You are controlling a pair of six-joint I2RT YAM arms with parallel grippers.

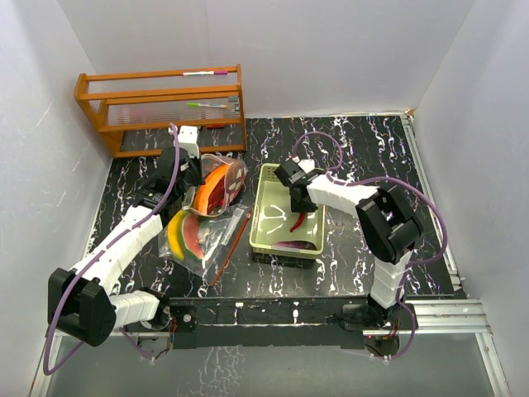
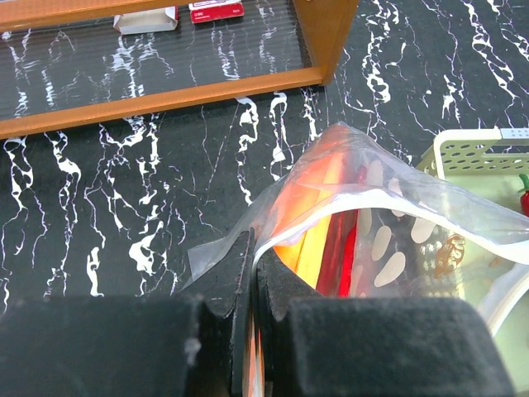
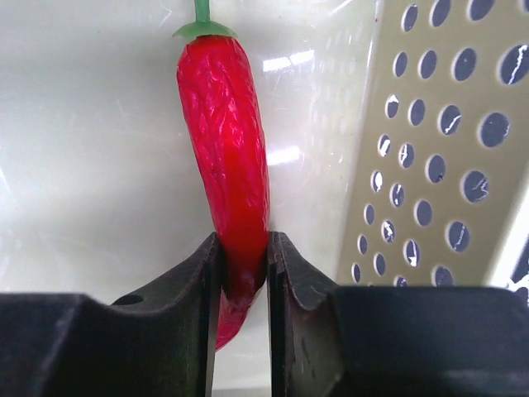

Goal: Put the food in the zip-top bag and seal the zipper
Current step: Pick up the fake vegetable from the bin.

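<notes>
The clear zip-top bag (image 1: pixel 216 217) lies left of the basket, and its mouth faces the basket. An orange wedge (image 1: pixel 212 187), a yellow banana (image 1: pixel 175 237) and a watermelon slice (image 1: pixel 192 234) show through the plastic. My left gripper (image 2: pixel 252 248) is shut on the bag's rim (image 2: pixel 372 194) and holds it up. In the pale green basket (image 1: pixel 257 211) my right gripper (image 3: pixel 244 244) is shut on the red chilli (image 3: pixel 223 124) near its tip. In the top view the chilli (image 1: pixel 297 222) shows just under the right gripper (image 1: pixel 296 207). A purple aubergine (image 1: pixel 294 245) lies at the basket's near end.
A wooden rack (image 1: pixel 161 107) with markers stands at the back left. A thin red stick (image 1: pixel 231 246) lies on the black marbled table beside the bag. The basket's perforated wall (image 3: pixel 438 165) is close on the right of my right fingers. White walls enclose the table.
</notes>
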